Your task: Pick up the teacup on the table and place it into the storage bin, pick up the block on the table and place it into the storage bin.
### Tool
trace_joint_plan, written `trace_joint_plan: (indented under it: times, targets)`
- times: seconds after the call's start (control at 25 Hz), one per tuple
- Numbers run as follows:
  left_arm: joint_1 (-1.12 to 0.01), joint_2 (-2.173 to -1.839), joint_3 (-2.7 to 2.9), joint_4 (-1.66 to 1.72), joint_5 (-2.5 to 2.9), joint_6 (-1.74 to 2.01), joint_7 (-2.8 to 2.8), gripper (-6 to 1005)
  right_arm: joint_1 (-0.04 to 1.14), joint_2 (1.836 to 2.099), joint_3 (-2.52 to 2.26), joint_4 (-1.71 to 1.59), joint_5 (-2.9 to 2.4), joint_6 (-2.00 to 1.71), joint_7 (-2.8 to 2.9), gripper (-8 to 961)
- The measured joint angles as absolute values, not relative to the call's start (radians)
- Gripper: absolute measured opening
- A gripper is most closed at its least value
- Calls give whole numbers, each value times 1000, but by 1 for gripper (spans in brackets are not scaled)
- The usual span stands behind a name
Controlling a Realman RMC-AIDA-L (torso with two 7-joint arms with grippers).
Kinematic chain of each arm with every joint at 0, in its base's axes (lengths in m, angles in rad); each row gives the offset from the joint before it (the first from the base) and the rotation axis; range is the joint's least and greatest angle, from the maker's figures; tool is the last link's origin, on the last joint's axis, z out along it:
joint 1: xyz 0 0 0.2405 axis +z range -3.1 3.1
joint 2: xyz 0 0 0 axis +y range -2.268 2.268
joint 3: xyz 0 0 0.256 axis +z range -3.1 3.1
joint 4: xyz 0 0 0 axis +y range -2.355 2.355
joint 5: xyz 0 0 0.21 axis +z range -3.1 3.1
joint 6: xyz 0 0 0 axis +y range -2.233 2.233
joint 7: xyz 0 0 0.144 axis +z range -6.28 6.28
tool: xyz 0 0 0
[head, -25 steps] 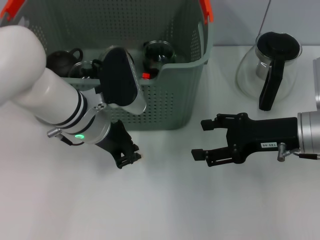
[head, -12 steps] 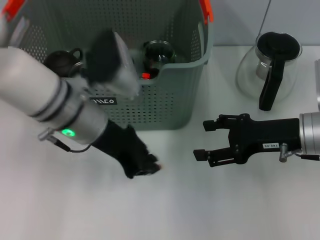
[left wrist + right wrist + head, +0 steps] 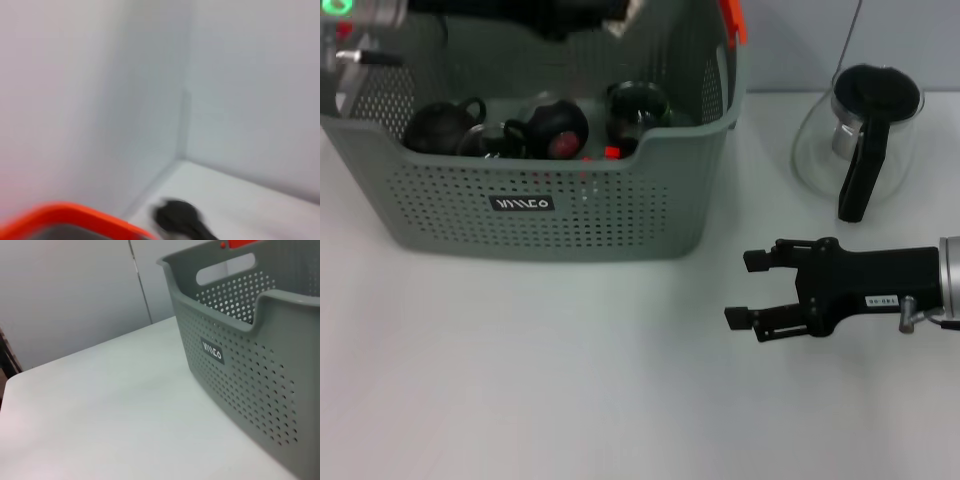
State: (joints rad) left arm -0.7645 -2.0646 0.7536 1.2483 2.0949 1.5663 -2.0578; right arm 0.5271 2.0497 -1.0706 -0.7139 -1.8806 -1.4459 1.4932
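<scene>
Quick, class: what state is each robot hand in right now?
Left hand: above the storage bin, state cannot be told.
Right hand: open, empty.

left arm: gone from the table in front of the storage bin (image 3: 650, 215), now only at the head view's top-left, above the bin | bin front and black label (image 3: 523, 204) uncovered | right gripper (image 3: 748, 290) shifted slightly right and nearer

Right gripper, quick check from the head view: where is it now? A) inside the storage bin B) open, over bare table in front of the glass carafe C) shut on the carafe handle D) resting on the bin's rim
B: the right gripper is open with nothing between its fingers, over the table in front of the glass carafe, apart from the storage bin.
</scene>
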Motion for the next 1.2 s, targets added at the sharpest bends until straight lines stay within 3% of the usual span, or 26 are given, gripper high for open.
trace_joint_plan:
  times: [0.2,0.48,0.72,0.88,1.04,1.2]
  targets:
    - [-845,-2001,780,955,2102,1358,-2046,128,530,2053,-1076,-714,-1881,-1454,1493,928]
    - [-817,-2013,814,949,2090,1272,-2036,289,538,2050,-1071,-722,-1881,-1476,1481,927]
    - [-652,-2061,720,1070,1767,1736,-1870,514,547,2046,-1029,-723,-1876,-1502,1445,927]
    - [-543,-2088,722,1069,1702,1939,-1752,659,550,2058,-970,-704,-1872,-1529,1362,928]
    - [-389,-2131,729,1031,1751,1951,-1558,804,554,2076,-956,-685,-1871,-1543,1283,928]
    - [-314,-2156,716,999,1842,1929,-1451,952,566,2091,-969,-682,-1875,-1543,1270,928]
